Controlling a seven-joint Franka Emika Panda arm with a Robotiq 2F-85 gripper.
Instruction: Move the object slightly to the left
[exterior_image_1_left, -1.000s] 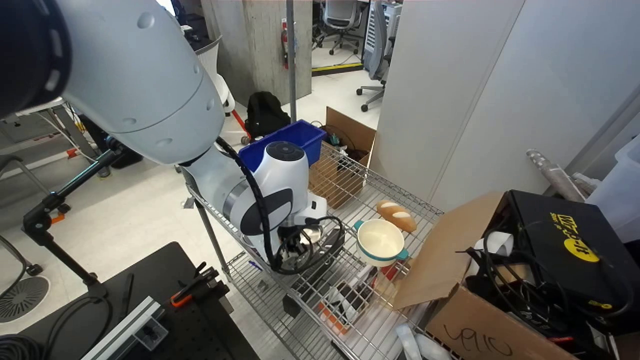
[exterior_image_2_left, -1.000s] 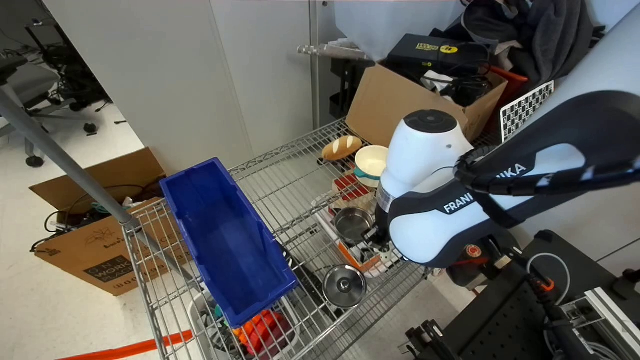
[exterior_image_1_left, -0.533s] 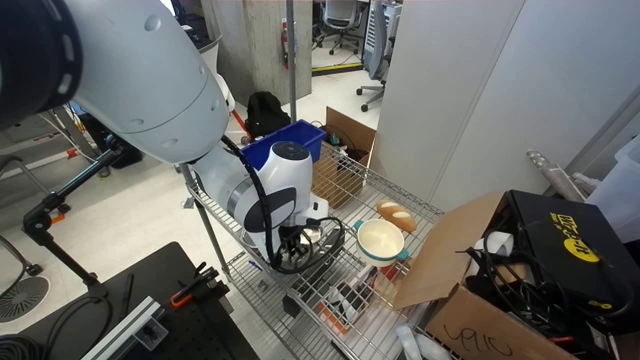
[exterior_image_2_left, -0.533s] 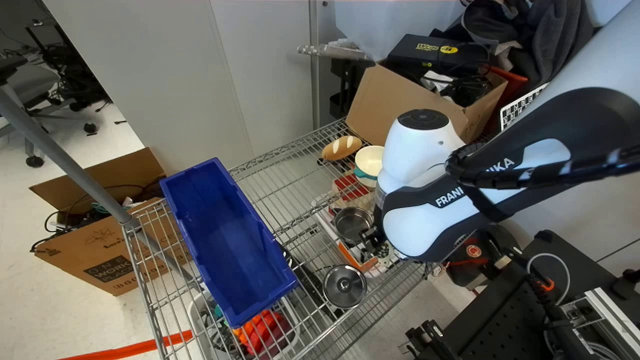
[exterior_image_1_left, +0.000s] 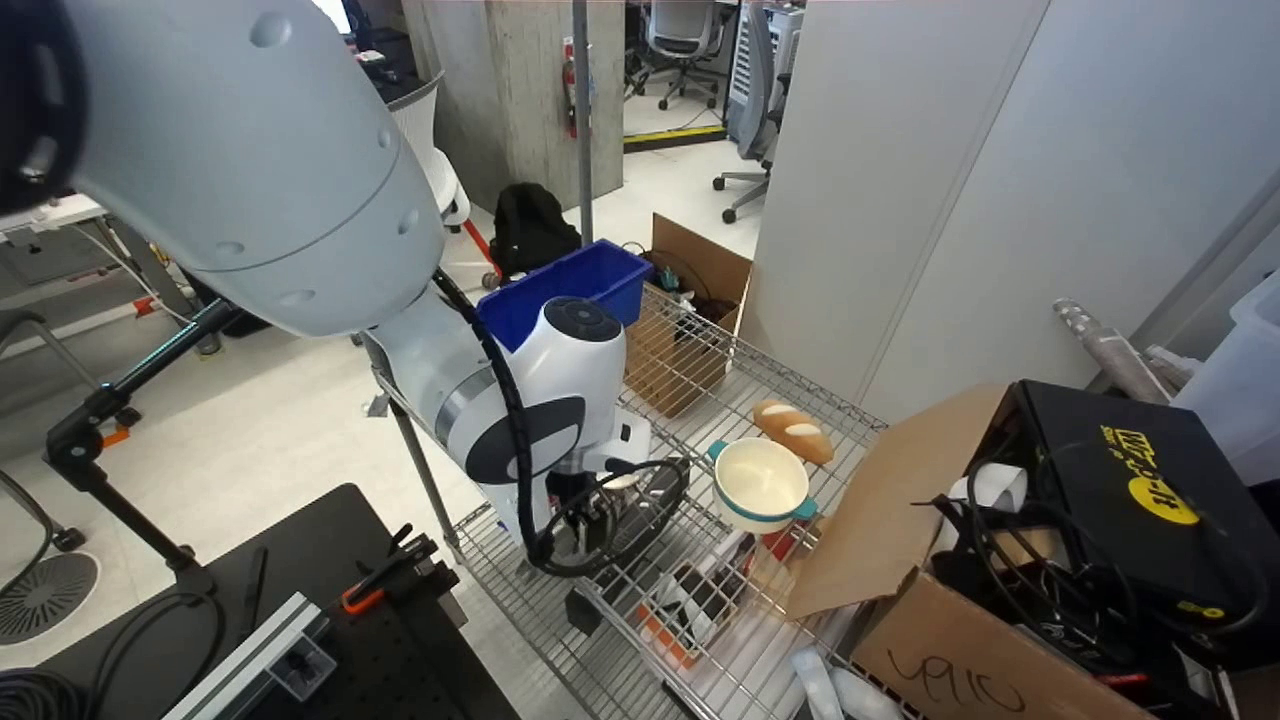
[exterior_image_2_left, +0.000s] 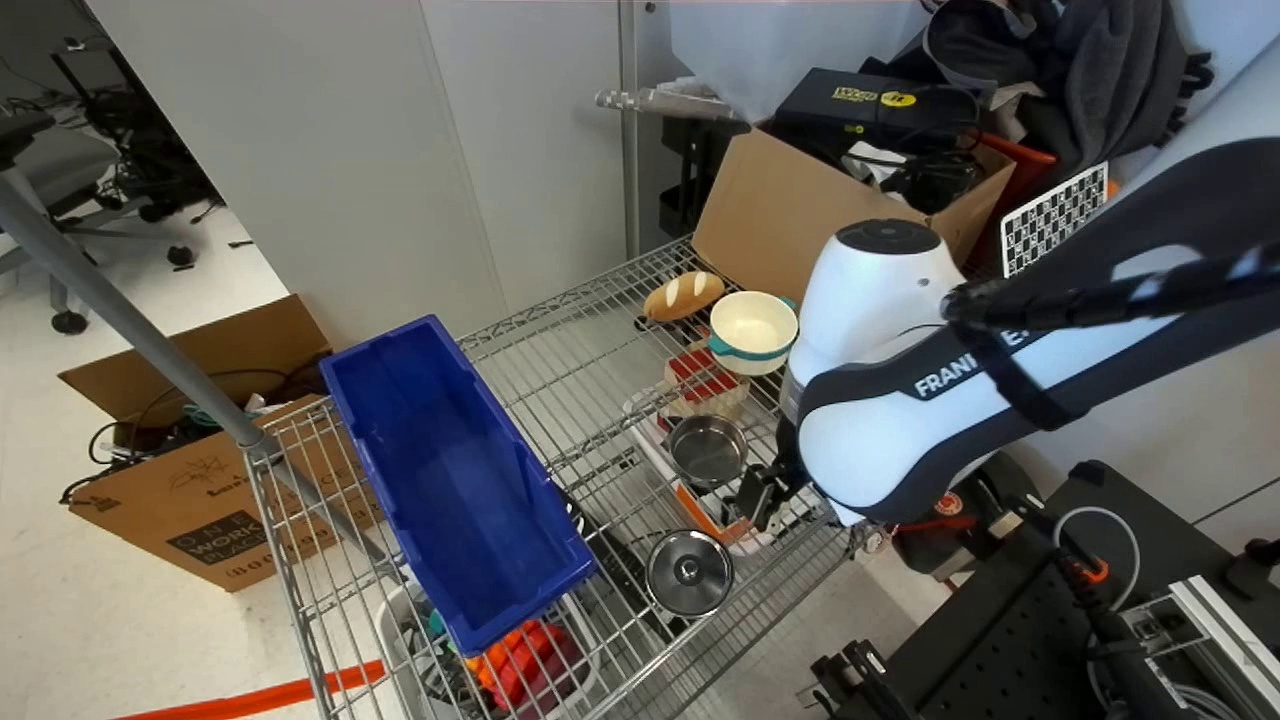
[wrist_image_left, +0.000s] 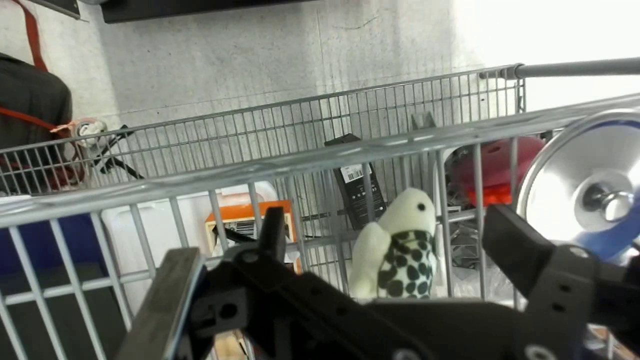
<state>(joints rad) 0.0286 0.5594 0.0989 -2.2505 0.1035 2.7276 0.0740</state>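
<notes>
A white plush toy (wrist_image_left: 407, 250) with a black-spotted body and a dark eye lies on the wire shelf (wrist_image_left: 250, 172) in the wrist view. It sits between the widely spread fingers of my gripper (wrist_image_left: 394, 234), with a gap to either side. Its lower part is hidden behind the gripper's body. My gripper (exterior_image_2_left: 762, 495) points down close over the shelf's front edge in an exterior view. The arm and its cable largely cover the toy in both exterior views.
Near the gripper are a steel pot (exterior_image_2_left: 708, 450) and a round metal lid (exterior_image_2_left: 690, 572). A cream pot with teal handles (exterior_image_1_left: 762, 480) and a bread loaf (exterior_image_1_left: 793, 432) lie farther back. A blue bin (exterior_image_2_left: 460, 480) and a cardboard box (exterior_image_1_left: 900, 540) stand at opposite ends.
My gripper's fingers have spread apart. After a small shift toward the blue bin, the arm has swung back away from it, uncovering more of the cream pot in an exterior view.
</notes>
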